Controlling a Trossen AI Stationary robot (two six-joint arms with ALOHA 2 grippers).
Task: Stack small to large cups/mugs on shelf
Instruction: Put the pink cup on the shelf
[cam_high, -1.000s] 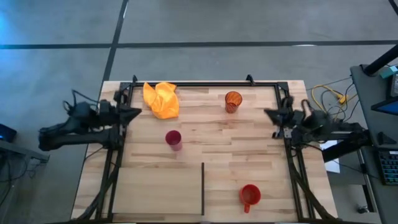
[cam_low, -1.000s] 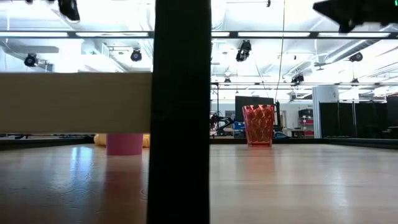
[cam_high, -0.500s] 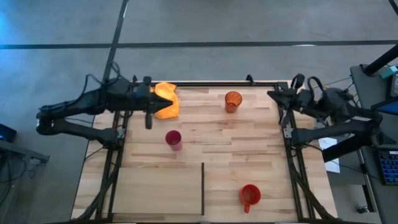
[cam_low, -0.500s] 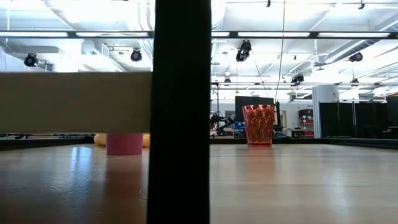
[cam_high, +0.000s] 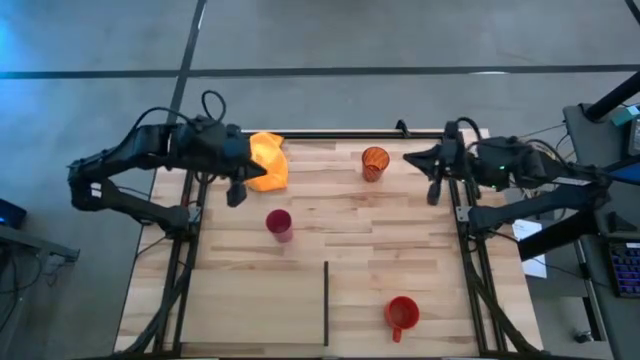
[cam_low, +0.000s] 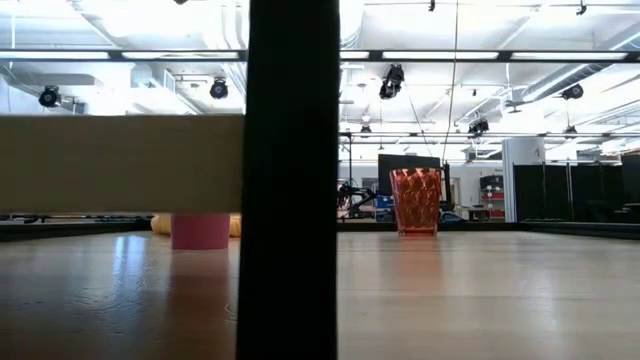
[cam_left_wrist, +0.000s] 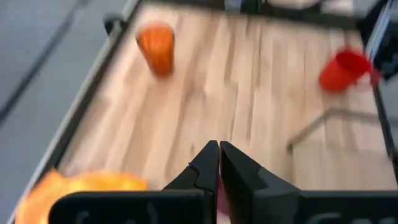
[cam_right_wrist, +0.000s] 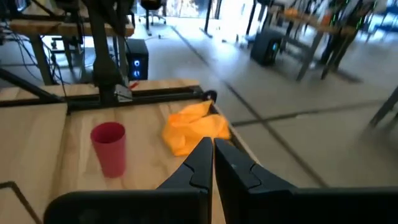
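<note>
Cups all sit apart on the wooden tabletop (cam_high: 420, 250), none stacked: small magenta cup (cam_high: 279, 223) upright left of centre, orange patterned tumbler (cam_high: 375, 161) upright nr the far edge towards the right, red mug w/ handle (cam_high: 402, 313) nr the near edge, right of a thin dark divider (cam_high: 326, 300). Yellow-orange cloth (cam_high: 264, 160) bunched at the far-left corner. Left gripper (cam_high: 236, 192) hangs over the left edge just beside the cloth, fingers (cam_left_wrist: 208, 167) pressed together w/ nothing between them; magenta cup is a little further in towards the middle. Right gripper (cam_high: 432, 190) sits over the right edge nr the far corner, fingers (cam_right_wrist: 202, 160) likewise closed & empty, tumbler near but not touching. Low view: magenta cup (cam_low: 200, 231) & tumbler (cam_low: 416, 201) both standing on the wood, dark post (cam_low: 292, 180) up the middle, neither gripper visible there
</note>
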